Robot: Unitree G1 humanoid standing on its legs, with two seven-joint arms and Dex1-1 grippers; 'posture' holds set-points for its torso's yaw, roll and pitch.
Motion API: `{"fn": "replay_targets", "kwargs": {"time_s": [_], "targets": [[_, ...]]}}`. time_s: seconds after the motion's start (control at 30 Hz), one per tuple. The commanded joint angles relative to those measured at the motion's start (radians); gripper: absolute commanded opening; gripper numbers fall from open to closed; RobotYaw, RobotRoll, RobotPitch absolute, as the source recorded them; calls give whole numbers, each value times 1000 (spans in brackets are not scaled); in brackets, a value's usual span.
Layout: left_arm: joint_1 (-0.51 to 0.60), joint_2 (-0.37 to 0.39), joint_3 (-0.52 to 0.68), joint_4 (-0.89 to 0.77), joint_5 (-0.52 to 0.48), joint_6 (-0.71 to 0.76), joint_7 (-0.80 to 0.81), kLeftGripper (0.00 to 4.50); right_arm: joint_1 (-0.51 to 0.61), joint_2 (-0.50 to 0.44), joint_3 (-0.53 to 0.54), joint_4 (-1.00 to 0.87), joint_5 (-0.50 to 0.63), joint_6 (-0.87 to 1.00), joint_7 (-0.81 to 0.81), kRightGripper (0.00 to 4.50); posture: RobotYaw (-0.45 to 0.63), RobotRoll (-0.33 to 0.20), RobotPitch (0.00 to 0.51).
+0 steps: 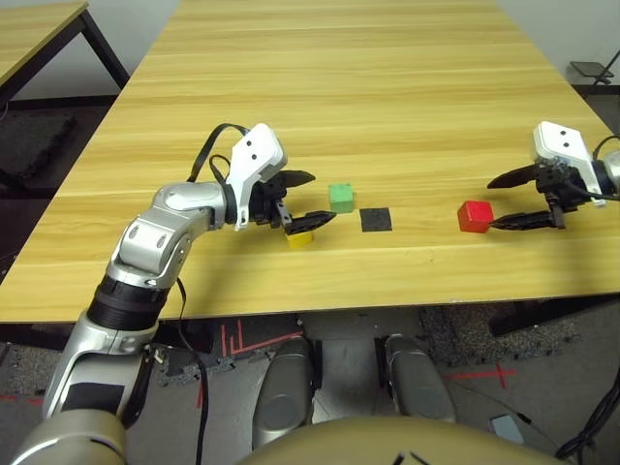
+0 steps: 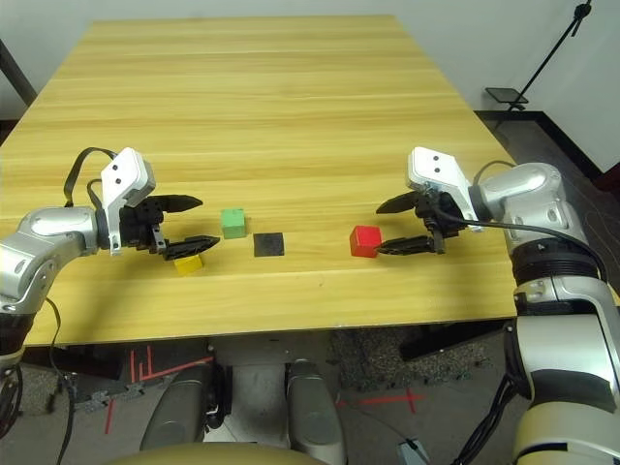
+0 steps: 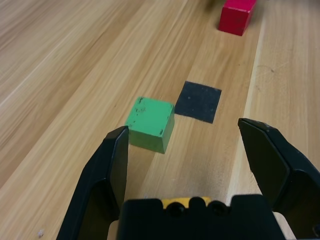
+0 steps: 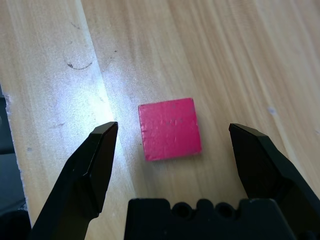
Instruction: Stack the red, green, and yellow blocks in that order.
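— Yellow block [image 2: 188,263] position?
— Under the wide-open left gripper [image 2: 192,223], beside the green block [image 2: 232,223].
— Red block [image 2: 365,240]?
— On the table [image 2: 291,116], before the right gripper [image 2: 389,228] (jaws spread, empty).

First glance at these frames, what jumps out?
Two open grippers face each other over the wooden table. The right gripper has its jaws wide just beside the red block. The left gripper hangs over the yellow block, aimed toward the green block and the flat black square mid-table.
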Motion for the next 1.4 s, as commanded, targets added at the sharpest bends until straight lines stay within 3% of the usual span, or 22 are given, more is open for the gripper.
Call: {"fn": "replay_targets", "kwargs": {"time_s": [0.03,0.2,0.23,0.33,0.47,0.67,0.8,1.03,1.4], "targets": [[4,14,-4,-22,11,14,-6,4469,-15,25,21,49,-33,-42,4,4500,211,-181,75],[12,19,12,-43,6,31,5,4469,-29,61,38,104,-77,-109,-30,4500,211,-181,75],[13,20,15,-47,4,36,8,4490,-32,66,41,116,-87,-124,-39,4319,211,-181,75],[20,24,30,-68,-4,52,15,4500,-47,74,59,144,-138,-192,-97,3609,262,-173,80],[29,29,47,-94,-11,73,28,4500,-81,107,61,135,-158,-186,-146,2099,280,-172,82],[23,26,59,-120,-13,99,48,4500,-78,206,54,-112,-80,10,-74,2045,304,-177,73],[10,21,59,-125,-12,113,62,4500,-76,277,95,-236,-96,124,-84,2045,333,-182,66],[35,25,81,-167,-19,145,99,4500,-130,371,162,-175,-149,121,-143,2045,387,-193,65],[115,16,140,-259,-41,199,178,4500,-189,436,192,-58,-179,68,-160,2045,468,-212,87]]}}
